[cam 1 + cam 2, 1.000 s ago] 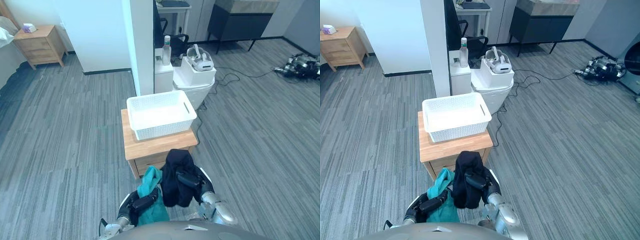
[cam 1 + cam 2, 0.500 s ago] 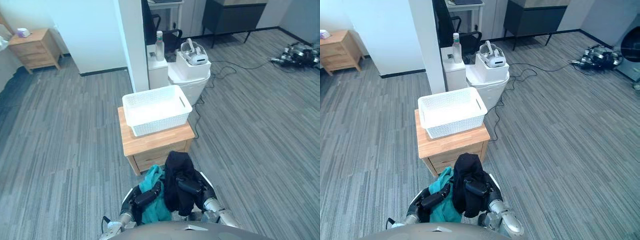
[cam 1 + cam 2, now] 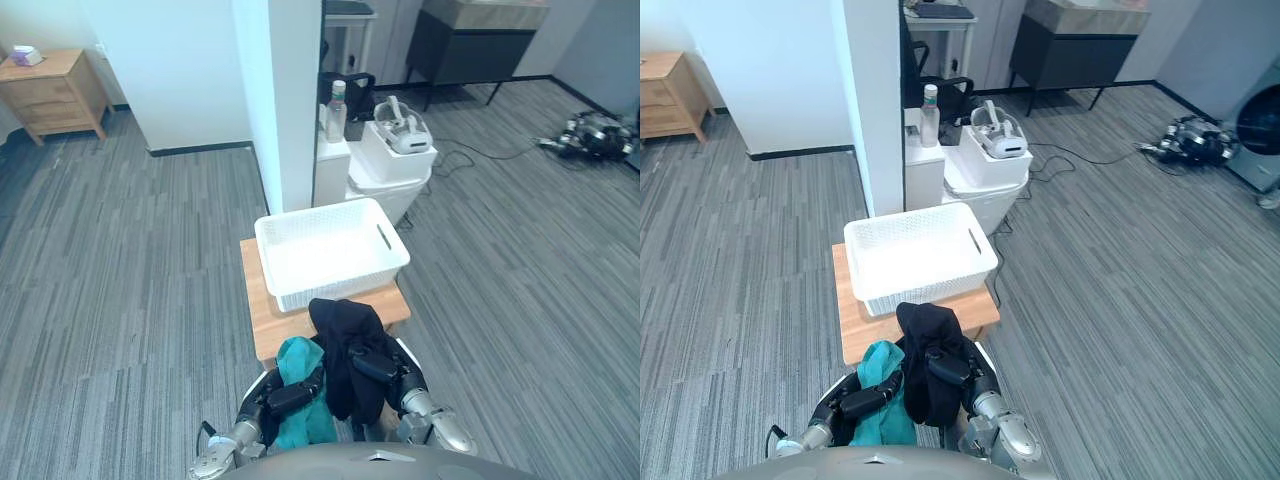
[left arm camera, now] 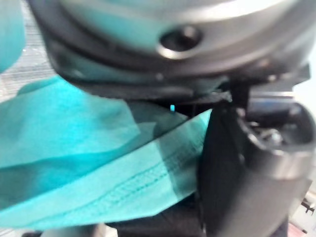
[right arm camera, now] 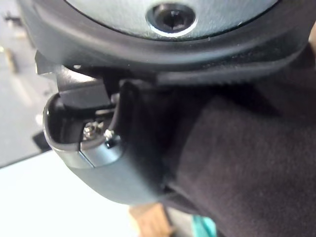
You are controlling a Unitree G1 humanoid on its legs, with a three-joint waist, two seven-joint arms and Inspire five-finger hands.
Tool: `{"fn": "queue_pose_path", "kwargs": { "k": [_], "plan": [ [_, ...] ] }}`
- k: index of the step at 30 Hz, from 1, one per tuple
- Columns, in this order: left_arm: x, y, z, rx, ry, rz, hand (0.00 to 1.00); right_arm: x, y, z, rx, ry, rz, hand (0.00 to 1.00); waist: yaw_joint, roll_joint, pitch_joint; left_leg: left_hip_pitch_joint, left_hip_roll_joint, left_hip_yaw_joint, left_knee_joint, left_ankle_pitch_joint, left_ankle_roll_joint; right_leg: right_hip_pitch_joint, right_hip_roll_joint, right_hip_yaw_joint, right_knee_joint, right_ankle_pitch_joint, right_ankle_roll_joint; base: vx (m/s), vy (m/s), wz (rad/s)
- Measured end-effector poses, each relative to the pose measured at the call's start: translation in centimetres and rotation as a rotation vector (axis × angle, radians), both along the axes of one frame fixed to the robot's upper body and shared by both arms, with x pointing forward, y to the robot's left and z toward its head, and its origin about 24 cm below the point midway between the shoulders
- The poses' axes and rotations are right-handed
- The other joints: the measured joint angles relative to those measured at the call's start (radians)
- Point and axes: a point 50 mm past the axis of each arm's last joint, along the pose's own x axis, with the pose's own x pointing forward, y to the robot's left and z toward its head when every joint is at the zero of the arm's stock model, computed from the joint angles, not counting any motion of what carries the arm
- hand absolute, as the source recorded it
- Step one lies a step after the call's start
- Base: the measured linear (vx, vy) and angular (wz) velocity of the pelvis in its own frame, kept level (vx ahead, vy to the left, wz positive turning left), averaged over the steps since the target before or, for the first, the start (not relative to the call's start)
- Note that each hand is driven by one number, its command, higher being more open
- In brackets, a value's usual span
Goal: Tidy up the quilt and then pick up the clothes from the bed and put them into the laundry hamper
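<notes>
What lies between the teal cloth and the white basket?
Between the teal cloth in the left robot hand and the white basket lies bare wooden cabinet top, in both eye views.

Teal garment [image 4: 89, 163] was thin, smooth matt cloth w/ stitched hem; black garment [image 3: 345, 335] thicker, soft, matt cloth. Laundry hamper [image 3: 340, 283] was white plastic, perforated walls, smooth rim. Surface [image 3: 262, 315] under it looked smooth light wood, satin finish. Floor [image 3: 130, 270] looked like short-pile carpet, rough & matt.

A teal garment [image 3: 297, 362] hangs bunched in the left hand [image 3: 289, 398], a black garment [image 3: 336, 320] in the right hand [image 3: 372, 366]. The white hamper [image 3: 340, 284] stands empty ahead.
</notes>
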Motion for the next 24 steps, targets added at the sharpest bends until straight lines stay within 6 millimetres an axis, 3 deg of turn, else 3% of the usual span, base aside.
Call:
{"fn": "queue_pose_path", "kwargs": {
  "k": [2,4,5,6,10,13,16,19,24],
  "plan": [
    [0.2,-0.9,0.1,-0.023,-0.002,-0.004,0.00,0.8,-0.3,0.3,-0.023,-0.023,0.007,0.00,0.004,0.041,-0.005,-0.002,0.024,0.010,0.019,0.004,-0.013,0.016,0.014,-0.007,-0.014,-0.002,-0.009,0.34,-0.045,0.03],
    [0.4,-1.5,0.4,-0.045,-0.017,-0.014,0.00,2.0,-0.3,0.9,-0.028,-0.061,0.003,0.00,0.002,0.056,-0.001,0.000,0.039,0.041,-0.002,0.003,-0.019,0.051,0.012,-0.014,-0.064,-0.004,-0.012,0.24,-0.045,0.15],
    [0.5,-1.7,0.5,-0.048,-0.021,-0.023,0.00,2.3,-0.4,1.1,-0.029,-0.070,-0.006,0.00,-0.001,0.057,-0.002,0.002,0.055,0.061,-0.041,0.008,-0.020,0.067,0.007,-0.028,-0.081,-0.004,-0.012,0.12,-0.039,0.41],
    [0.7,-1.8,0.5,-0.050,-0.027,-0.029,0.00,2.6,-0.5,1.2,-0.032,-0.075,-0.019,0.00,-0.002,0.052,0.001,-0.002,0.065,0.072,-0.089,0.052,-0.023,0.084,0.005,-0.050,-0.095,-0.004,-0.012,0.09,-0.025,0.34],
    [0.2,-1.6,0.1,-0.042,0.002,-0.038,0.00,2.7,-0.2,1.2,-0.024,-0.075,-0.028,0.00,0.011,0.027,-0.011,-0.015,0.042,0.064,-0.084,0.069,-0.018,0.100,-0.013,-0.045,-0.144,0.003,0.001,0.02,0.037,0.12],
    [-0.5,-0.8,-0.4,0.008,0.028,-0.066,0.00,2.2,0.1,1.0,-0.006,-0.062,-0.033,0.00,0.011,0.025,-0.009,-0.061,0.025,0.077,0.011,0.068,-0.018,0.098,-0.037,-0.033,-0.143,0.000,0.000,-0.01,0.032,-0.09],
    [-0.9,-0.6,-0.5,0.002,0.034,-0.078,0.00,1.6,-0.1,0.7,-0.011,-0.040,-0.041,0.00,0.010,0.027,0.012,-0.095,0.015,0.080,0.125,0.064,-0.020,0.086,-0.048,-0.021,-0.074,-0.051,-0.007,-0.02,-0.035,-0.05],
    [-0.7,-1.0,-0.4,-0.024,0.027,-0.080,0.00,1.8,-0.9,0.8,-0.030,-0.050,-0.060,0.00,0.008,0.059,0.030,-0.107,0.027,0.068,0.163,0.067,-0.016,0.104,-0.032,0.025,-0.127,-0.023,0.002,-0.03,-0.020,-0.39],
    [0.7,-2.0,0.2,-0.079,-0.028,-0.115,0.00,3.0,-3.9,2.2,-0.085,-0.116,-0.178,0.00,-0.026,0.091,0.010,-0.062,0.038,0.077,-0.036,0.097,-0.025,0.114,0.003,0.044,-0.288,0.093,-0.007,-0.03,0.002,-0.22]
  ]
}}
